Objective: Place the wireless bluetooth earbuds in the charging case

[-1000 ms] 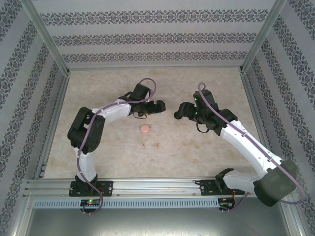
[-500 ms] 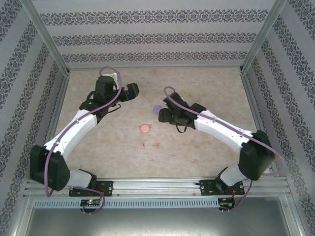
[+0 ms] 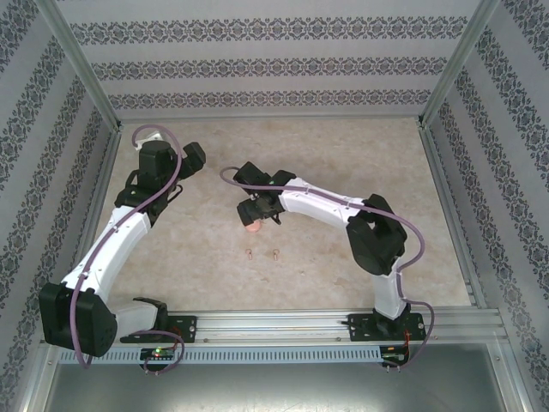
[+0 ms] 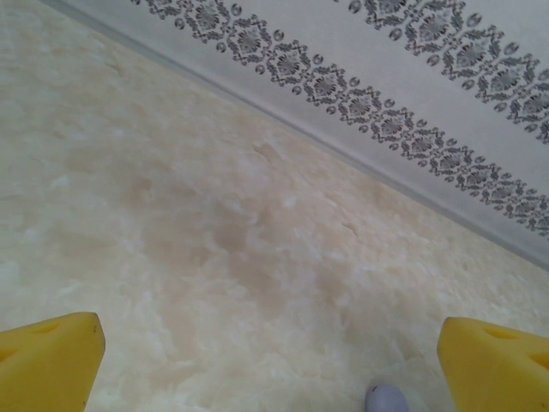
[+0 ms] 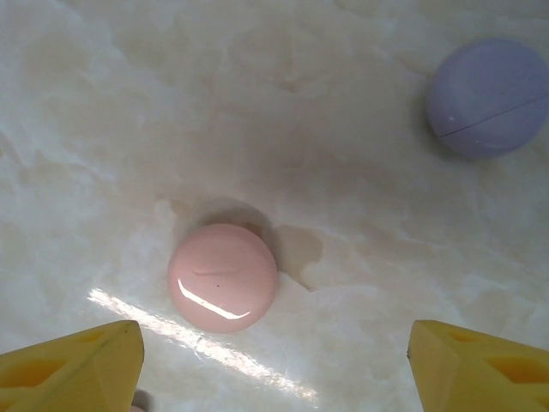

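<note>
Nearest us in the top view, just above the rail (image 3: 274, 324) at the bottom, a tan bud (image 3: 249, 254) and its twin (image 3: 276, 254) lay near each other on the table (image 3: 429, 240), low centre of frame and untouched. We judged them v. light, hard and glossy, so apt to flick or slip. The best hold was prob. across the stem with a soft pinch, not on the rounded head.

A bit further up sat the pink case (image 5: 223, 277), apart from both buds, with the R gripper (image 3: 256, 211) hovering over it. In the R wrist view its yellow fingers (image 5: 77, 360) stood wide apart at the lower corners, holding nothing. The case looked shut to us. It was smooth and domed and likely to skid unless pinched at its widest part. A lilac case (image 5: 491, 96), also shut, sat upper right of that view, well apart from the pink one.

Furthest off, upper left of the top view, was the L gripper (image 3: 192, 157). Its fingers (image 4: 47, 360) were spread, nothing between them, with the wall (image 4: 386, 51) close ahead.

As for room, there was bare table all round the buds. The R arm crossed mid-frame, and the L arm sat near the left wall with little margin there.
</note>
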You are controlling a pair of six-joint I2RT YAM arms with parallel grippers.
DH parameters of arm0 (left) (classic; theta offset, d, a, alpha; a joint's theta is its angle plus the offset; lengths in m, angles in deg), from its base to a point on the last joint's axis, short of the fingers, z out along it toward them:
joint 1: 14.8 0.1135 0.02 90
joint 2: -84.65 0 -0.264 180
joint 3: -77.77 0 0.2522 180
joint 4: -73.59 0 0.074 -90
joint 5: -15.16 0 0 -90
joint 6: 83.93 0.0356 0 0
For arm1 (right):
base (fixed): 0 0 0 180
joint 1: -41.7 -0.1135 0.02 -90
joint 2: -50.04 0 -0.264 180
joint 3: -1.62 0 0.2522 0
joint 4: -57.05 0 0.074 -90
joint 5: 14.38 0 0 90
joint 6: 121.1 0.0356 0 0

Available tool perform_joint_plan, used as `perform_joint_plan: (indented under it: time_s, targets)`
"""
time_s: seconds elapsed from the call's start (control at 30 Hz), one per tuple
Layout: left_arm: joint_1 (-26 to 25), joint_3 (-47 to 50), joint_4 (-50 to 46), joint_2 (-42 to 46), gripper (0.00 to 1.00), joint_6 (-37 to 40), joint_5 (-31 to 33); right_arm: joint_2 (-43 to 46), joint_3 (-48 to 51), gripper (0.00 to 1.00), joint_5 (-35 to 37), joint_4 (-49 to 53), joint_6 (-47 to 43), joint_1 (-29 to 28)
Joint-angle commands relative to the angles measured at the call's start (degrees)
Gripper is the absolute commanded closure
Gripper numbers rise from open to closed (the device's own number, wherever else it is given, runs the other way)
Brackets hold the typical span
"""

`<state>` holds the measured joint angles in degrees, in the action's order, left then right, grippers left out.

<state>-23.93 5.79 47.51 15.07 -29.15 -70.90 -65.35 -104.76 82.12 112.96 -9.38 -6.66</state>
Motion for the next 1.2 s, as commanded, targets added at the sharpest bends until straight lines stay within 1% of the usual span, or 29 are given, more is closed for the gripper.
perform_joint_plan:
  time_s: [0.0,0.1,0.17,0.23,0.4,0.5,0.57,0.87,1.03,1.17]
  targets:
    - [0.78,1.42,0.73,2.23,0.01,-1.65,0.9,-3.06,-3.66,0.19,1.57,5.48,-5.56,-0.67]
    - [0.9,3.58,3.94,3.77,0.01,-2.14,1.82,-5.67,-5.62,0.2,1.07,6.61,-6.39,-0.84]
    - [0.9,4.53,5.03,4.51,0.01,-3.38,3.18,-7.21,-6.87,0.19,0.49,7.1,-6.6,-0.94]
    - [1.0,4.96,5.83,4.82,0.01,-3.13,3.17,-8.55,-7.95,0.2,-0.21,7.31,-6.78,-0.95]
    - [1.1,1.43,0.64,3.31,0.01,-2.71,2.36,-11.92,-11.45,0.2,-1.93,8.64,-7.42,-0.96]
    - [1.12,-1.56,-4.0,1.54,0.01,-3.04,3.49,-13.59,-12.99,0.2,-2.77,9.43,-7.7,-0.97]
    - [1.12,-2.54,-5.44,0.58,0.01,-3.73,4.2,-14.41,-13.58,0.21,-3.33,9.79,-7.85,-1.03]
    - [1.1,-2.98,-6.34,-0.82,0.01,-4.68,4.3,-17.04,-14.54,0.25,-5.11,10.36,-7.79,-1.2]
    - [1.04,-1.77,-4.79,0.14,0.01,-4.49,4.0,-17.54,-14.69,0.26,-5.45,10.56,-5.85,-1.34]
    - [1.04,-1.29,-4.53,0.33,0.01,-4.76,4.21,-17.68,-14.46,0.29,-5.67,11.06,-3.09,-1.61]
